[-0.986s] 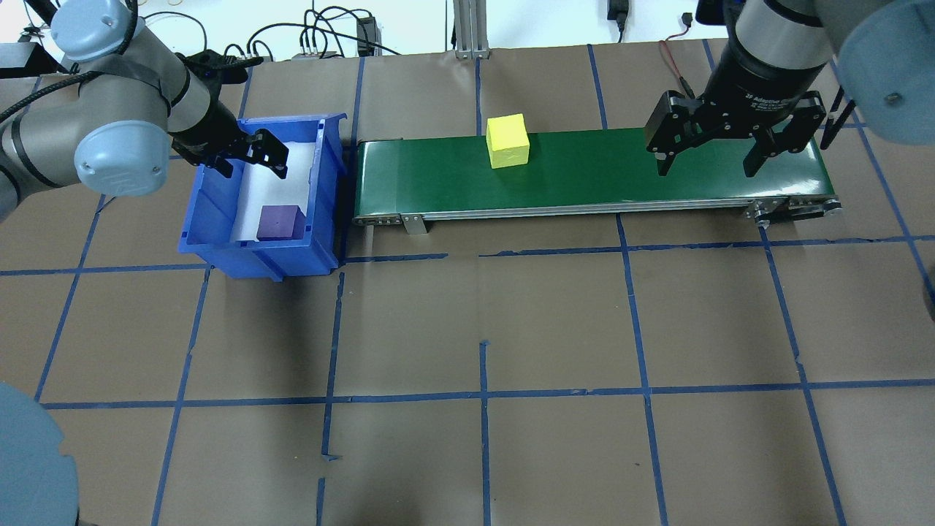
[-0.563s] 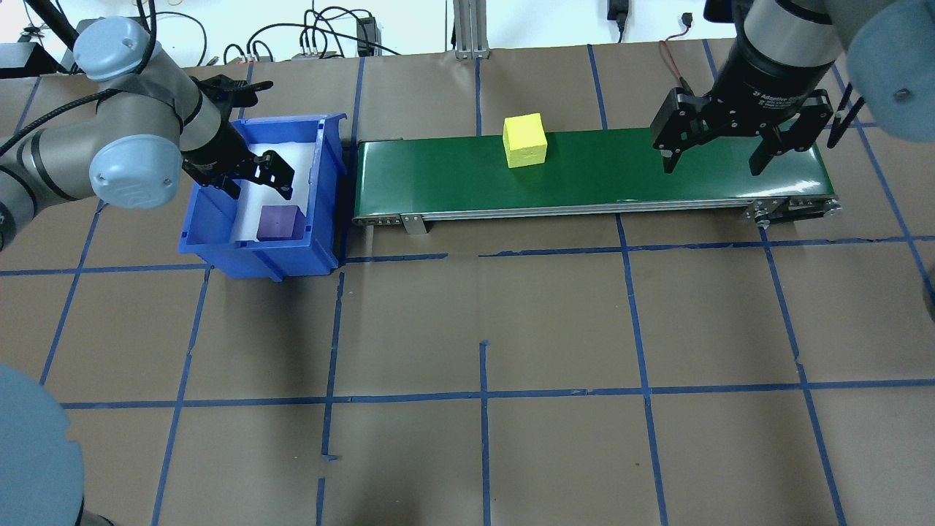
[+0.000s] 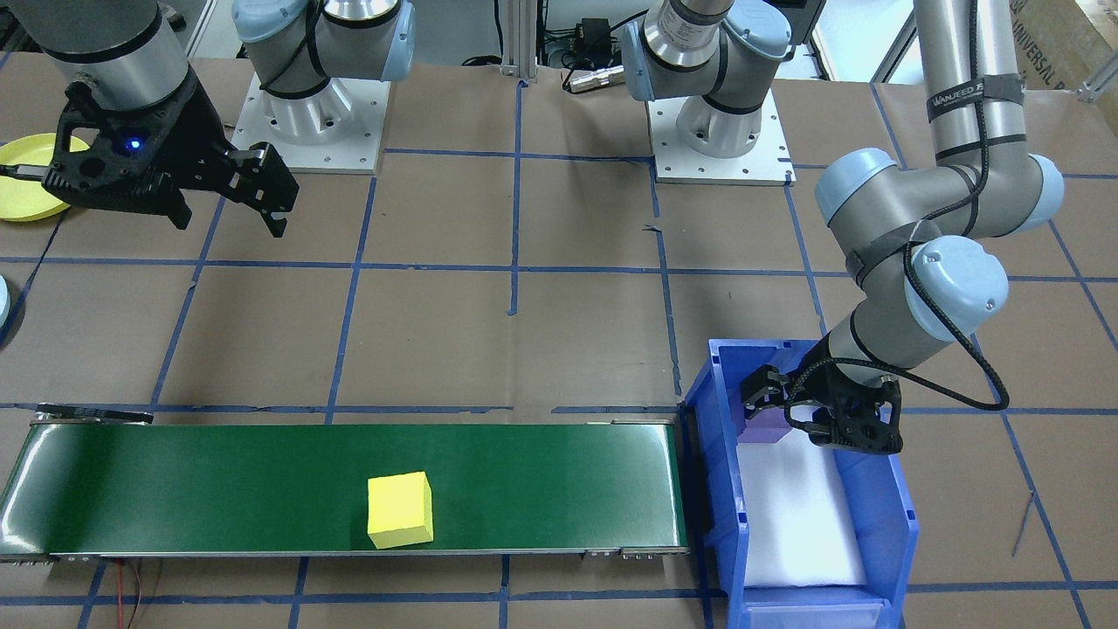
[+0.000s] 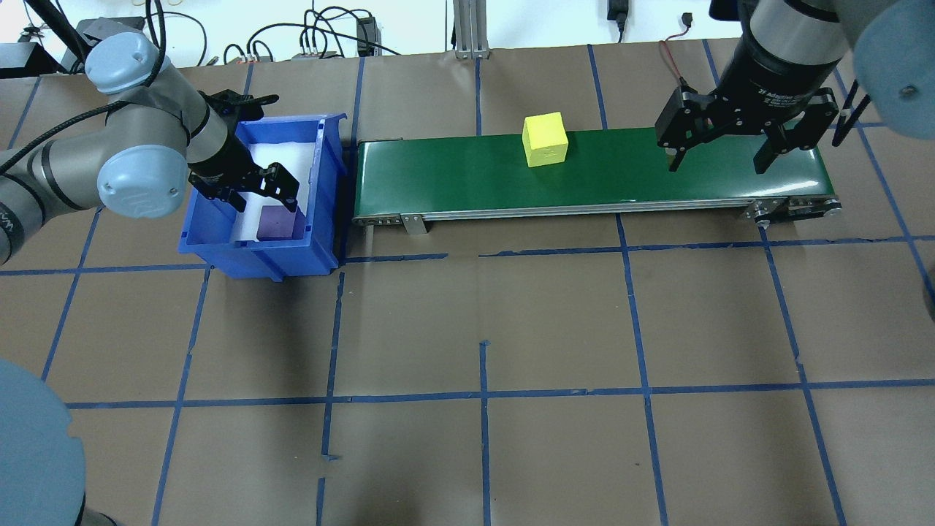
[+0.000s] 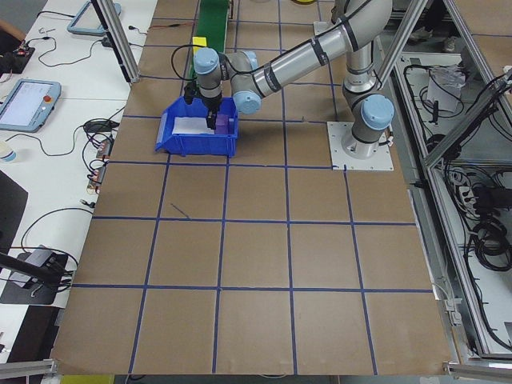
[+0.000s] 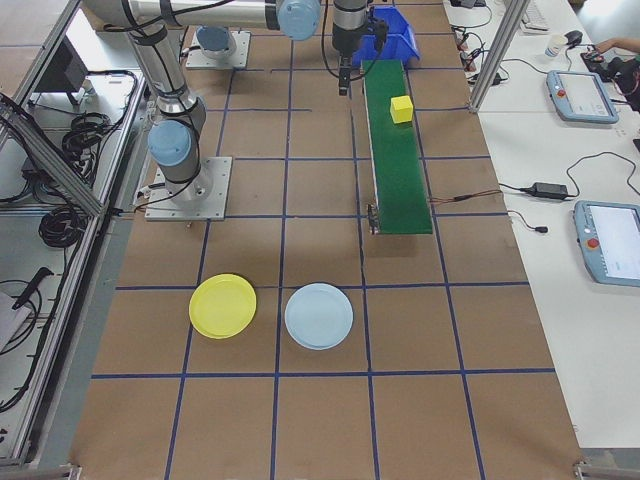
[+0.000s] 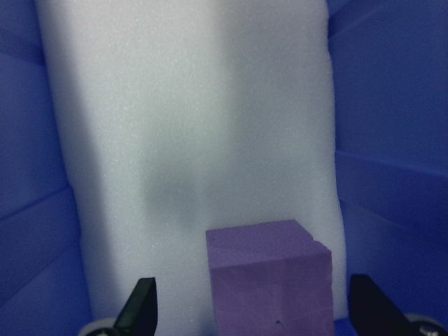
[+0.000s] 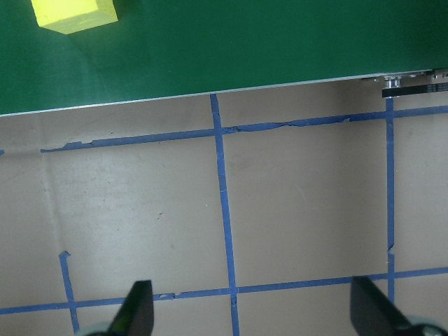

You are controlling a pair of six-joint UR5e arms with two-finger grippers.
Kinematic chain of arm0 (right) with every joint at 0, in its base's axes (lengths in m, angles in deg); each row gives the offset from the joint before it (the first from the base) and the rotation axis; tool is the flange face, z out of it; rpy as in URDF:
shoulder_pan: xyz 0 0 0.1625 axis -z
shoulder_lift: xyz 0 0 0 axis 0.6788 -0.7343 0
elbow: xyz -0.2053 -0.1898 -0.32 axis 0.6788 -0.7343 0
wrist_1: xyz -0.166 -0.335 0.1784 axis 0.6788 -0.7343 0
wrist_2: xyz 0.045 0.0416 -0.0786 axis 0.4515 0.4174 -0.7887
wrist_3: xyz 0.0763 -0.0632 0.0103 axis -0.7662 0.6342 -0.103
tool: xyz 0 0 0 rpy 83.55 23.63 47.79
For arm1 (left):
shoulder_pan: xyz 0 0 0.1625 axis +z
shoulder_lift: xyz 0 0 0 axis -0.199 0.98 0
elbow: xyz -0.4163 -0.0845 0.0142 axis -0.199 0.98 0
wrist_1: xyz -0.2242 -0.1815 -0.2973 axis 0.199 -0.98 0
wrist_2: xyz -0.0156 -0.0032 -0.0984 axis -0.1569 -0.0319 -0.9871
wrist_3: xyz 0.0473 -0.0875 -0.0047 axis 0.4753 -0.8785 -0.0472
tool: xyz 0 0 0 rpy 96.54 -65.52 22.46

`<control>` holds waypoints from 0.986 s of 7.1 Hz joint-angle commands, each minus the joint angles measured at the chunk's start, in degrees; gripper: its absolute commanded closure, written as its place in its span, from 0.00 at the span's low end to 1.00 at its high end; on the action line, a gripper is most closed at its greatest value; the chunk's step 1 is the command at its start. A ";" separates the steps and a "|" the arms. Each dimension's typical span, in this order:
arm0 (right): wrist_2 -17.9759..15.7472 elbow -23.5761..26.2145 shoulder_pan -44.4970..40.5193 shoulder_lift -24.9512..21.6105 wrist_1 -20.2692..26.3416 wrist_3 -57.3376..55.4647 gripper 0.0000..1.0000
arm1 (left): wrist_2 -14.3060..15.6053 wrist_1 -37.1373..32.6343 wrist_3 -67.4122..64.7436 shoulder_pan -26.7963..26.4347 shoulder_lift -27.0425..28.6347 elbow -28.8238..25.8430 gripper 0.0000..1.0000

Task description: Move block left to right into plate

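A yellow block (image 4: 545,139) rides on the green conveyor belt (image 4: 621,175), a little left of its middle. A purple block (image 4: 276,223) lies on white foam in the blue bin (image 4: 256,252) at the belt's left end. My left gripper (image 4: 256,196) hangs open inside the bin, its fingers straddling the purple block (image 7: 269,280) without touching it. Open and holding nothing, my right gripper (image 4: 716,162) hovers above the table on my side of the belt. The yellow plate (image 6: 223,306) lies on the table beyond the belt's right end, out of the overhead view.
A light blue plate (image 6: 319,316) lies beside the yellow plate (image 3: 26,201). The bin's tall walls close in around my left gripper (image 3: 812,419). Brown table with a blue tape grid lies on the robot's side of the belt. Cables run along the far edge.
The yellow block has travelled rightward along the belt. My left gripper has moved down the bin to the purple block. The right gripper has shifted slightly right.
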 commanded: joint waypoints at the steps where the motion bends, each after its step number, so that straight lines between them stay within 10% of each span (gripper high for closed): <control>1: -0.46 -0.76 3.20 -0.16 -0.16 0.14 0.00 | -0.70 0.00 0.05 0.00 0.09 1.88 0.04; 3: 0.24 -2.94 9.77 0.97 -2.16 0.13 0.00 | -0.79 0.17 -0.04 0.00 0.09 2.86 0.05; 5: 12.47 -4.71 16.21 8.77 -7.95 12.97 0.00 | -0.88 0.17 0.05 0.00 0.09 2.86 0.08; 7: 13.60 -6.64 17.55 15.63 -14.56 19.00 0.00 | -0.79 0.08 0.05 0.00 0.09 2.60 0.34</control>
